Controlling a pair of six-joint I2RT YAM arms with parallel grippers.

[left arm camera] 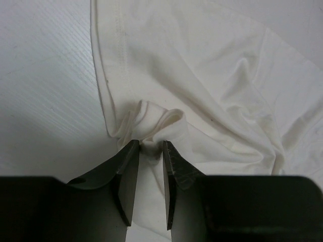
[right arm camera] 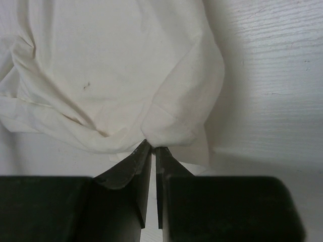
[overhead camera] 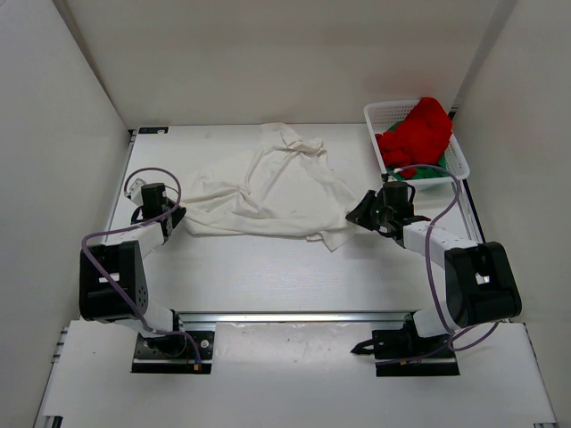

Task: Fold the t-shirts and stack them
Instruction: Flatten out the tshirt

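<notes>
The white t-shirt [overhead camera: 268, 189] lies crumpled and partly spread across the middle of the table. My left gripper [overhead camera: 175, 217] is partly open around a bunched fold at the shirt's left edge [left arm camera: 151, 126]. My right gripper [overhead camera: 359, 214] is shut on the shirt's right edge [right arm camera: 166, 121], its jaws nearly touching on the cloth. The red t-shirt [overhead camera: 417, 132] is heaped in the white mesh basket [overhead camera: 375, 114] at the back right. A strip of the green t-shirt [overhead camera: 426, 171] shows under the red one.
White walls close in the table on the left, back and right. The basket stands just behind my right arm. A metal rail [overhead camera: 294, 316] runs along the near edge between the arm bases.
</notes>
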